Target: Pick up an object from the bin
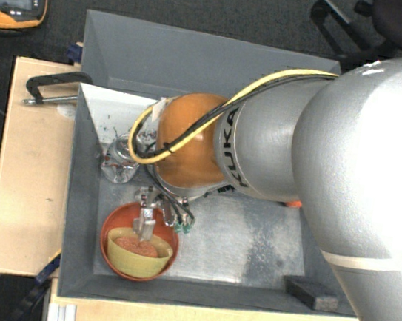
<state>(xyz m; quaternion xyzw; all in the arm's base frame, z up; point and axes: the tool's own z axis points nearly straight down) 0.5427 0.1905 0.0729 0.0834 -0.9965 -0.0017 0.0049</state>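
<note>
Clear plastic cup (pixel 120 160) at 10 o'clock in grey metal bin (pixel 264 240). Red round bowl (pixel 109 233) holding yellow bowl (pixel 138 259) at 7 o'clock; gripper (pixel 145 231) over it, spread or pressed together: can't tell. Risk: curved rim slips, nested bowls separate.

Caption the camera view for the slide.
KUKA end effector over the red-and-yellow bowl at the bin's lower-left; a clear object behind it, a grey block at lower right.

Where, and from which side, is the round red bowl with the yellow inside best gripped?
By its rim, from above: the round red bowl sits upright, mouth open, probably too wide to span, so pinch the thin wall. The gripper hangs over it.
</note>
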